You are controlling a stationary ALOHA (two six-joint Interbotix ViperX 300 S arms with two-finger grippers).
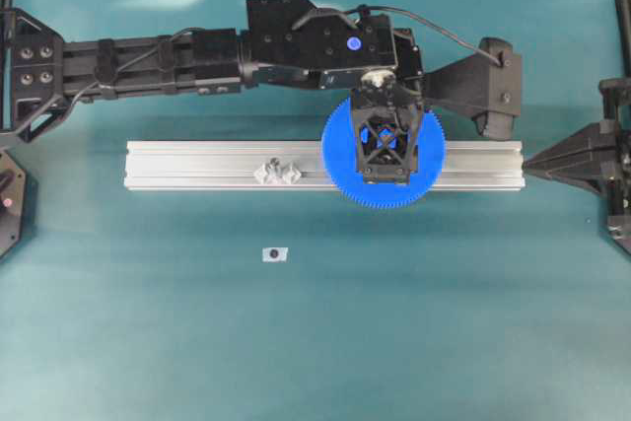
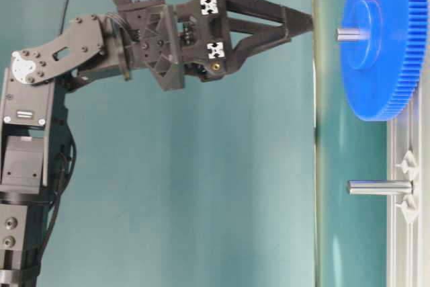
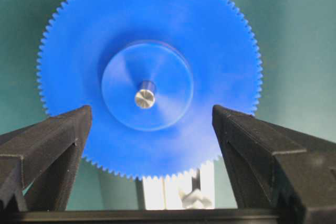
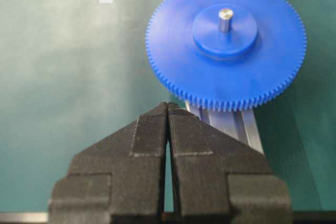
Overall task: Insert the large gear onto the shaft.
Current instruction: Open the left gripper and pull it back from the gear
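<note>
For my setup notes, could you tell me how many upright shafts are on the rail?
2. One shaft pokes through the hub of the large gear; the other shaft stands bare further along the rail. No others are visible.

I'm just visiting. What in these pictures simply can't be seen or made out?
- Overhead: the left gripper covers the hub of the large gear and the shaft, so their fit is hidden there.
- All views: the gear hides the shaft's feet on the rail.
- Overhead and right wrist: the small tag is too small to read.
- Table-level: the top and right edges cut off the gear.
</note>
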